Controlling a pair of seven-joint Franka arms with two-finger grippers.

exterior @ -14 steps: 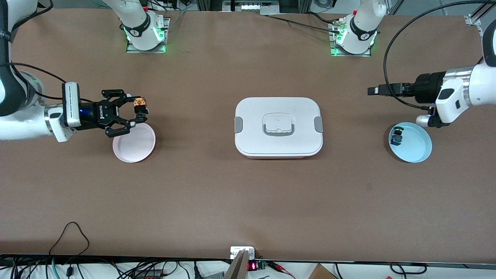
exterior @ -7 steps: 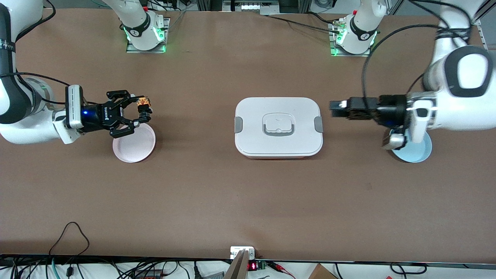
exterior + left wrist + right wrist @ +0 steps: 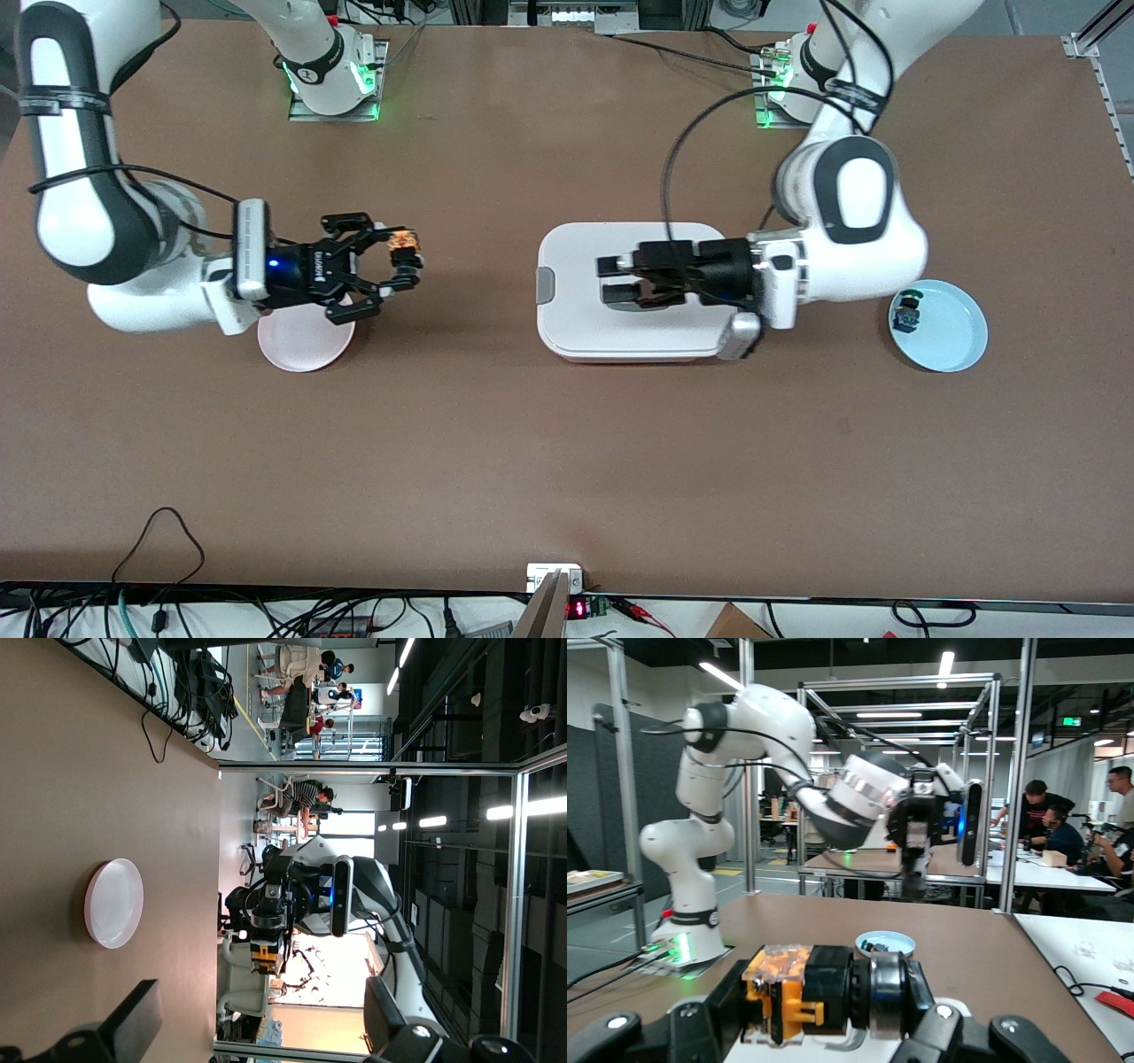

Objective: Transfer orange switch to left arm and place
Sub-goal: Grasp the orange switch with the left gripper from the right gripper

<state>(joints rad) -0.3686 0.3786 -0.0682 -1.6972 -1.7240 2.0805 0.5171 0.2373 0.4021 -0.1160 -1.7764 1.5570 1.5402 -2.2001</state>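
The orange switch (image 3: 404, 240) is clamped in my right gripper (image 3: 404, 261), which is shut on it above the bare table between the pink plate (image 3: 301, 346) and the box (image 3: 576, 315). In the right wrist view the orange switch (image 3: 784, 992) fills the space between the fingers of that gripper (image 3: 824, 1014). My left gripper (image 3: 613, 277) hovers over the white box's lid, open and empty, pointing at the right gripper. The left wrist view shows my left gripper (image 3: 261, 1028) spread wide, with the orange switch (image 3: 267, 953) farther off in the right gripper.
A blue plate (image 3: 952, 341) toward the left arm's end holds a small blue-bodied switch (image 3: 905, 312). The pink plate (image 3: 113, 902) lies partly under the right wrist. Cables run along the table edge nearest the front camera.
My left arm swung from above the blue plate to over the box, gripper still open. My right gripper carried the orange switch off the pink plate toward the box.
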